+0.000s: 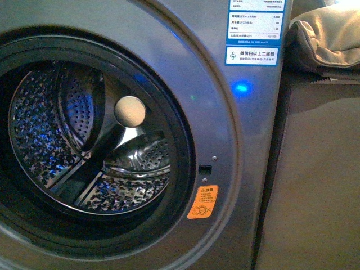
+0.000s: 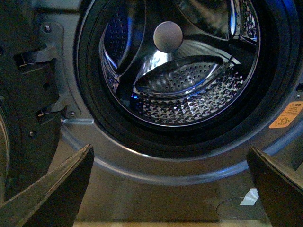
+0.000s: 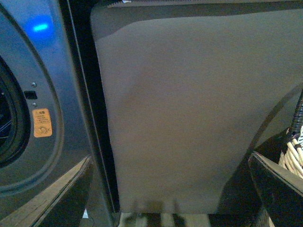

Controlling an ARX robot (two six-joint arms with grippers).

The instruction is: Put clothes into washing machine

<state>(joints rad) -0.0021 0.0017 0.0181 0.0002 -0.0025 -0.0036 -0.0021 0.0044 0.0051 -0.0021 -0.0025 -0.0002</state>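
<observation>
We record the washing machine [image 1: 236, 146] standing close before the front camera, its black-rimmed porthole [image 1: 181, 140] uncovered and the door hinge [image 2: 47, 71] exposed at the rim. Inside the porthole the perforated steel drum [image 1: 45, 129] shows its paddles and round hub. On the machine's front, beside the porthole, sits an orange sticker [image 1: 202, 202], with a lit blue light [image 1: 242, 88] and a blue-white label [image 1: 256, 28] above it. A grey-brown panel [image 1: 315, 180] stands just beside the machine on the sticker side, with a beige bundle [image 1: 326, 39] above it. The left hand [image 2: 169, 151] hangs low before the porthole, fingers spread wide apart. The right hand [image 3: 170, 156] faces the panel beside the machine, fingers likewise wide apart.
</observation>
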